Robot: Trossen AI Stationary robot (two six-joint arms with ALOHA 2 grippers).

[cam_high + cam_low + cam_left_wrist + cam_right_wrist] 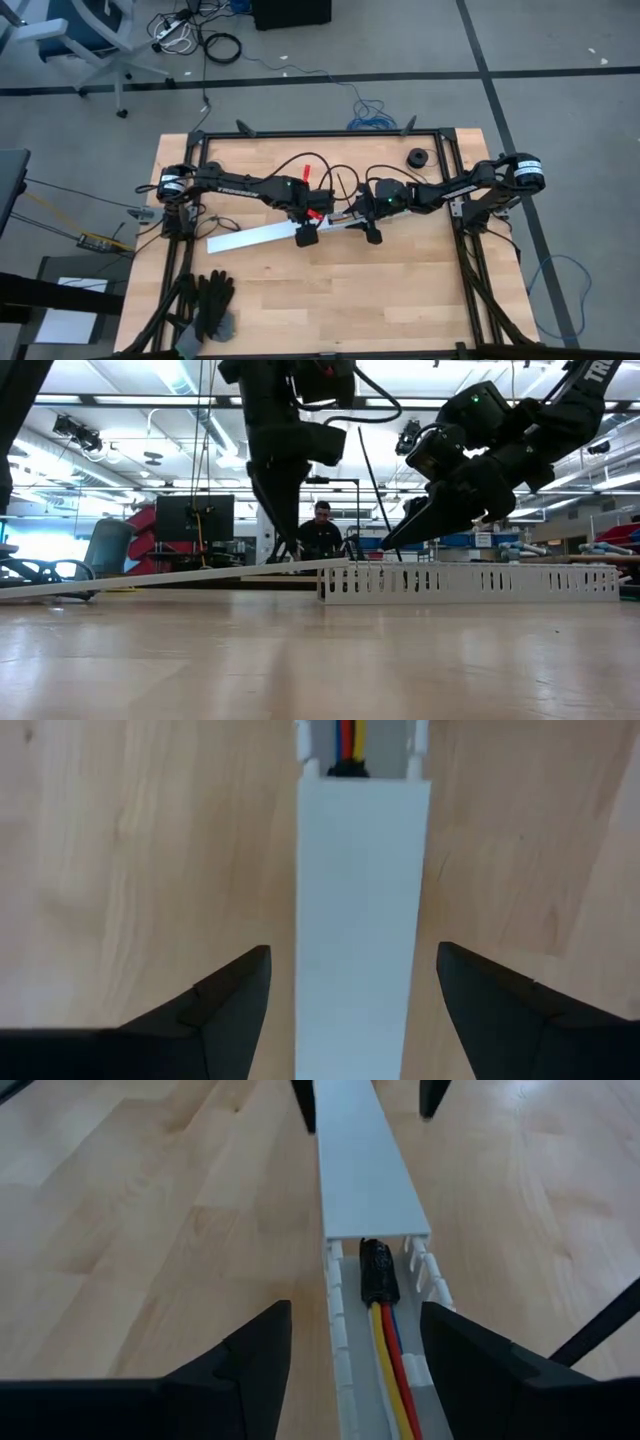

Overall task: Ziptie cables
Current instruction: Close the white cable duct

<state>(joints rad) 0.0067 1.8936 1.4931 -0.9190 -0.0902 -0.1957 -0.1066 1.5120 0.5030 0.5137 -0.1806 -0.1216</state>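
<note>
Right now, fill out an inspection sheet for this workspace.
Surface: wooden table, mostly bare.
Job's things: cables, red, yellow and blue, lie in the white slotted channel; white cover partly over it.
Clutter: black gloves; black roll.
Grippers: left gripper open, straddling the cover; right gripper open over the channel.
Ziptie: a thin black one by the right gripper.
Surroundings: a seated person, monitor, chair, floor cords.

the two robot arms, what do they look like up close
Both are dark, jointed arms trailing thin black cords. The left arm carries white lettering and red patches near its wrist; the right arm shows a small green light and a white-banded shoulder joint. Each ends in wedge-shaped black jaws.
</note>
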